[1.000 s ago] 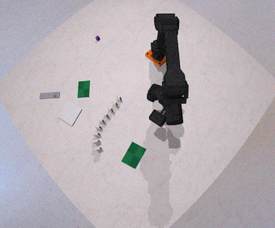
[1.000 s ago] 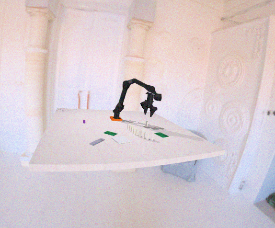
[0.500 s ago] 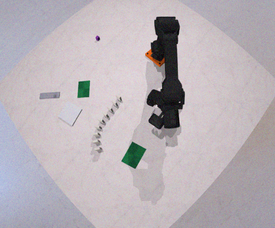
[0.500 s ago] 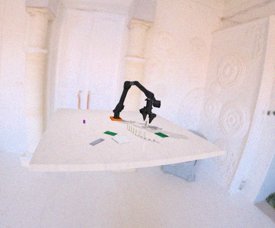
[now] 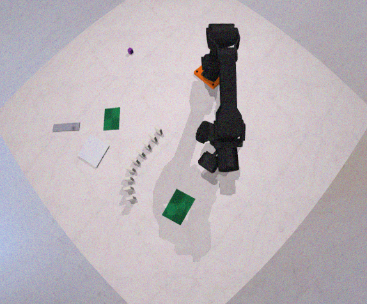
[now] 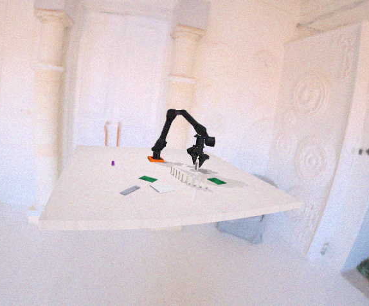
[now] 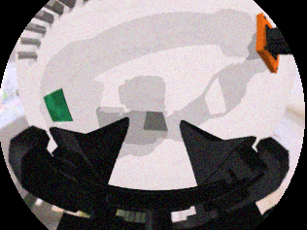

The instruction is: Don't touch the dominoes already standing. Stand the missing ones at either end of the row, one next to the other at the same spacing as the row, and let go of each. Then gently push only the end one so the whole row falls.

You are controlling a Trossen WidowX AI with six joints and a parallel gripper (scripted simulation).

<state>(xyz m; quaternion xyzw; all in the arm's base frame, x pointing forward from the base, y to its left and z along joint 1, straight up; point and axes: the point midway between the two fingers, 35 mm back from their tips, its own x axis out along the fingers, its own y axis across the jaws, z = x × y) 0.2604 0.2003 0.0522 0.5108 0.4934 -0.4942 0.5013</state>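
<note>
Black two-fingered tool [image 5: 218, 161] [image 6: 197, 167] [image 7: 154, 121], fingers apart, straddles a loose, pale, upright domino [image 6: 197, 164] [image 7: 156, 121] on the white tabletop [image 5: 275, 130] [image 6: 79, 204] [image 7: 146, 169], apart from the curved row of pale dominoes [image 5: 143, 155] [image 6: 182, 177] [image 7: 30, 41]; closing off-centre could topple it.

The forearm covers part of the orange base plate [image 5: 204, 78] in the top view, and the end effector [image 7: 154, 121] hides its own fingertips there. In the wrist view, the picture's edge cuts off the row of dominoes [image 7: 30, 42], and the arm's foot covers part of the plate. From the exterior, the dominoes blur into the pale tabletop [image 6: 89, 207]; the purple piece [image 5: 130, 50] [image 6: 112, 162] is too small to identify.
</note>
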